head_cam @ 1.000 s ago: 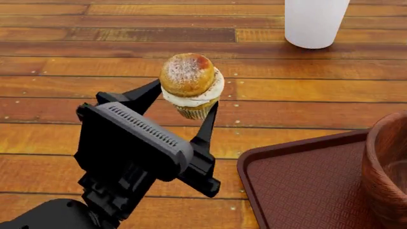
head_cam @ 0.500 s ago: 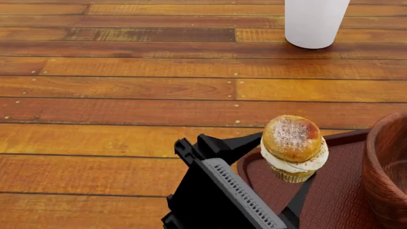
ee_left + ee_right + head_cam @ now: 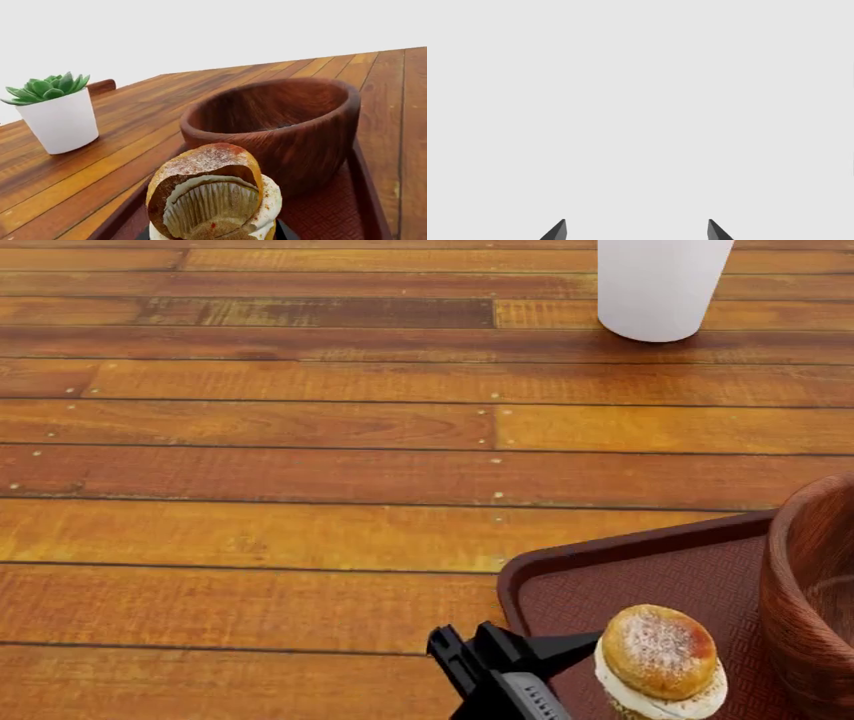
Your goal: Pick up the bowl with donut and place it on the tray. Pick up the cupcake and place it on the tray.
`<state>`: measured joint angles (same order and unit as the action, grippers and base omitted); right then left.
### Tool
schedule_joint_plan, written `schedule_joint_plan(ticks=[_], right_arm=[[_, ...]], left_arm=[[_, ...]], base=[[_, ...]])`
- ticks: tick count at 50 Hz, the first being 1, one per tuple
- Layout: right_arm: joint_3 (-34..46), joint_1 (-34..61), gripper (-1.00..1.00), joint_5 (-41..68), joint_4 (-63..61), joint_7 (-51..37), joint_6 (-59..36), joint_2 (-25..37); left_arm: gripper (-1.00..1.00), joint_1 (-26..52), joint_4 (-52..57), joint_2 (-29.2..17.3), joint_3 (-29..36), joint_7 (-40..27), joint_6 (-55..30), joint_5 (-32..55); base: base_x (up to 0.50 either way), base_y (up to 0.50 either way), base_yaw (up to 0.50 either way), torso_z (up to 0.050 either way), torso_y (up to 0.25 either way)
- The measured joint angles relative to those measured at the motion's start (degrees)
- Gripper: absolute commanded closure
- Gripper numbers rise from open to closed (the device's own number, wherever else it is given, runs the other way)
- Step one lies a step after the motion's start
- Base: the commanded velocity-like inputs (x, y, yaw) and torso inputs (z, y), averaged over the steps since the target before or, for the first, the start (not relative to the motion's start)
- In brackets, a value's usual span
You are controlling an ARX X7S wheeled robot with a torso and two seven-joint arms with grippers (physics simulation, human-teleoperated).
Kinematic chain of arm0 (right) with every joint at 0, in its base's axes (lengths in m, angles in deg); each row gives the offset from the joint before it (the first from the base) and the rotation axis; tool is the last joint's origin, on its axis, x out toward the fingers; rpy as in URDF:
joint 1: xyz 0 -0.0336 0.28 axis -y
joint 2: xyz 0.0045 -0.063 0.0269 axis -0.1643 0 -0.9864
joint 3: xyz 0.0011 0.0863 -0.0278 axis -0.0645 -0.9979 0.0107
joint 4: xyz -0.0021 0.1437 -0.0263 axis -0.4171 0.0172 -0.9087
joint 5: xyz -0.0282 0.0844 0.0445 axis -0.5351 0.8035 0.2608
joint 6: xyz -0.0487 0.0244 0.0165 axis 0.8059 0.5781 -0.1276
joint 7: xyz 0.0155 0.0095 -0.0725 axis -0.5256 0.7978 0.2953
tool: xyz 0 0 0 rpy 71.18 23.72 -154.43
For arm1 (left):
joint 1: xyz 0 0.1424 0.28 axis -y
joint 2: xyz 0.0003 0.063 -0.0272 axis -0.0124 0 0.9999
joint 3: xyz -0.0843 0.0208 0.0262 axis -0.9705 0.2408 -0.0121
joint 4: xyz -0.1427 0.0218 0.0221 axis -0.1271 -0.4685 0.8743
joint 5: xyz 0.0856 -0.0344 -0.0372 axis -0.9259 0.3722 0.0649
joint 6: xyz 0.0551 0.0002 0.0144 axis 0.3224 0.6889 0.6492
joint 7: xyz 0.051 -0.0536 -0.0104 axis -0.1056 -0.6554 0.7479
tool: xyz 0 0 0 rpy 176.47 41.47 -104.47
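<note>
Cupcake (image 3: 658, 660) over the tray (image 3: 587, 565) at the near right of the wooden table (image 3: 267, 440), bowl (image 3: 811, 600) on the tray to its right, potted plant (image 3: 57, 115) beyond at the far edge.

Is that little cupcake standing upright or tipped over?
Upright: in the head view the cupcake shows its browned top up, held by the left gripper over the tray.
</note>
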<state>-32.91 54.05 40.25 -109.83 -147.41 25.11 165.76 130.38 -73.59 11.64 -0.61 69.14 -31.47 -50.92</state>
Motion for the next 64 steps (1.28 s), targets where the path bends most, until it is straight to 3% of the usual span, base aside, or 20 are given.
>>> schedule_joint_plan(ticks=[4,5,20,33,37,45,49,53,64], right_arm=[[-0.9,0.1,-1.00,1.1,0.0,0.0,-0.3,0.5],[-1.1,0.1,-1.00,1.3,0.0,0.0,-0.3,0.6],[-5.2,-1.7,-1.00,3.9,0.0,0.0,-1.3,1.4],[-27.3,-19.9,-1.00,6.2,0.0,0.0,-6.1,-0.2],[-24.9,-19.3,-1.00,4.3,0.0,0.0,-5.3,-1.1],[-9.0,-12.3,-1.00,-3.7,0.0,0.0,0.3,-3.5],[-4.9,-13.2,-1.00,-8.0,0.0,0.0,2.4,-5.4],[-6.5,-18.4,-1.00,-11.8,0.0,0.8,2.6,-7.7],[-30.2,-39.6,-1.00,-12.5,0.1,3.8,-9.2,-19.7]], left_arm=[[1.00,-0.3,-0.5,0.0,0.5,-0.2,0.1,0.4],[-1.00,-0.4,-0.5,0.0,0.7,-0.3,0.1,0.5],[-1.00,-0.3,-0.1,-0.5,1.3,-1.4,0.5,3.6],[-1.00,2.6,11.2,-2.2,-3.3,-5.6,-5.1,13.5],[-1.00,4.7,17.8,-3.4,-7.1,-9.6,-8.9,22.0],[-1.00,9.8,25.0,-7.3,-16.7,-16.1,-12.0,34.1],[-1.00,10.8,24.1,-10.5,-21.3,-17.2,-10.6,33.2],[-1.00,10.3,21.9,-14.3,-25.9,-18.6,-8.3,30.5],[-1.00,1.3,18.5,-24.9,-35.4,-26.8,-1.4,19.0]], base=[[0.00,0.00,0.00,0.000,0.000],[0.00,0.00,0.00,0.000,0.000],[0.00,0.00,0.00,0.000,0.000],[0.00,0.00,0.00,0.001,0.000],[0.00,0.00,0.00,0.000,0.000],[0.00,0.00,0.00,0.000,0.000],[0.00,0.00,0.00,0.000,0.000],[0.00,0.00,0.00,0.000,0.000],[0.00,0.00,0.00,0.000,0.000]])
